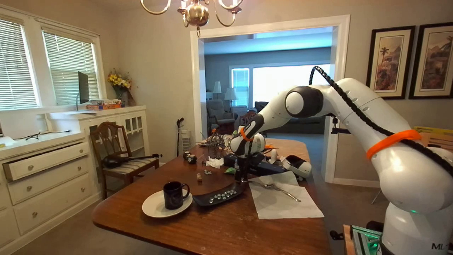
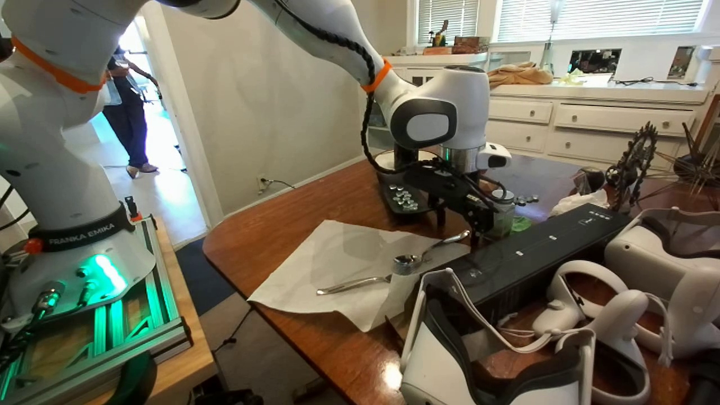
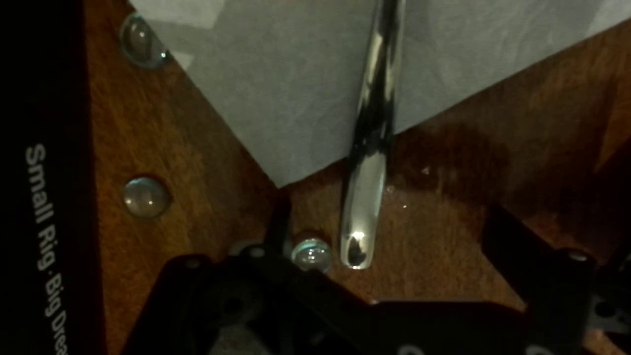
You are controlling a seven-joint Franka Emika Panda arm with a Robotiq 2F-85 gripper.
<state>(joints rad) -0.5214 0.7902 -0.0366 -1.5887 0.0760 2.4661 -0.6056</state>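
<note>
Silver spoon handle (image 3: pixel 372 128) — claw (image 3: pixel 387 209) spread to either side, nothing gripped; closing could wedge the glass bead (image 3: pixel 312 255) beside the handle, spoiling the hold.

Far window (image 1: pixel 286 79) blown out white; wrist view dim, soft

a white, jointed robot arm (image 1: pixel 382 106) with orange bands bends over the glossy brown wooden tabletop (image 1: pixel 212 230), its black pincer (image 1: pixel 241 180) hanging just by the far end of a long, curved black tray (image 1: pixel 201 200). round, clear glass beads (image 1: pixel 222 196) lie in the tray. left of it, as i look, a black, handled mug (image 1: pixel 173 196) stands upright on a round white plate (image 1: pixel 151 204). slim silver metal utensils (image 1: pixel 290 195) rest on white paper (image 1: pixel 279 209).
</note>
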